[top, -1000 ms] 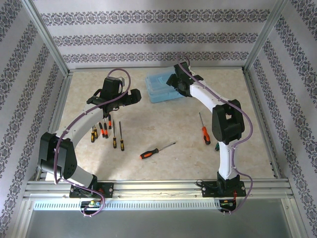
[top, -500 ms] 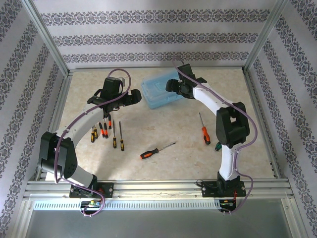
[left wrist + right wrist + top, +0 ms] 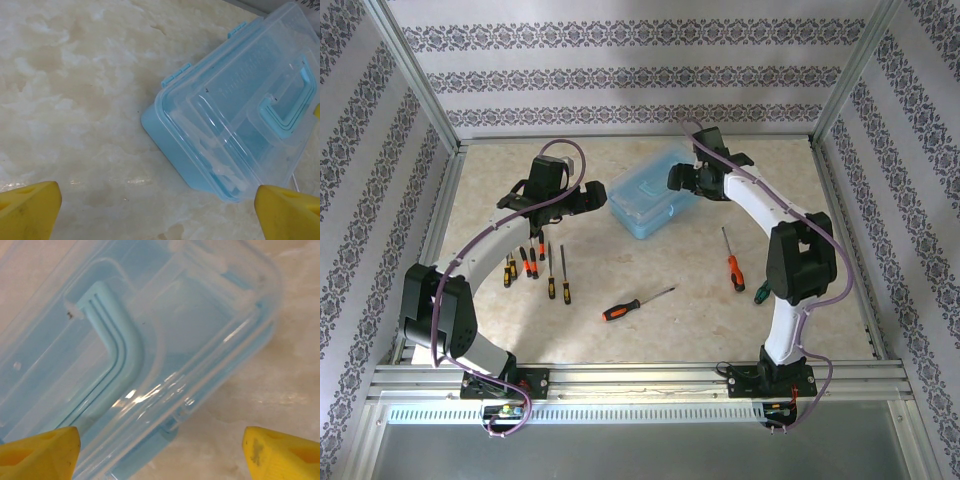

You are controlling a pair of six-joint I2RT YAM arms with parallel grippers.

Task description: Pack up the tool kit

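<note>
The blue tool box (image 3: 653, 201) with its clear lid shut lies turned at an angle at the back middle of the table. In the left wrist view the box (image 3: 235, 115) shows its blue handle (image 3: 287, 107) and two latches. My right gripper (image 3: 678, 178) hovers open over the box's right end; its yellow fingers (image 3: 40, 452) straddle the lid's edge (image 3: 200, 385), one over the lid, one over the table. My left gripper (image 3: 592, 195) is open just left of the box, with bare table between its fingers (image 3: 287, 212). Several orange-handled screwdrivers (image 3: 535, 262) lie at the left.
One screwdriver (image 3: 635, 303) lies near the middle front, another (image 3: 731, 262) to the right, with a small green-handled tool (image 3: 760, 294) beside the right arm. Aluminium frame rails (image 3: 640, 375) and patterned walls close in the table.
The tool box has slid toward the front and turned at an angle, with the right gripper moving along at its right end. The left arm has stayed still.
</note>
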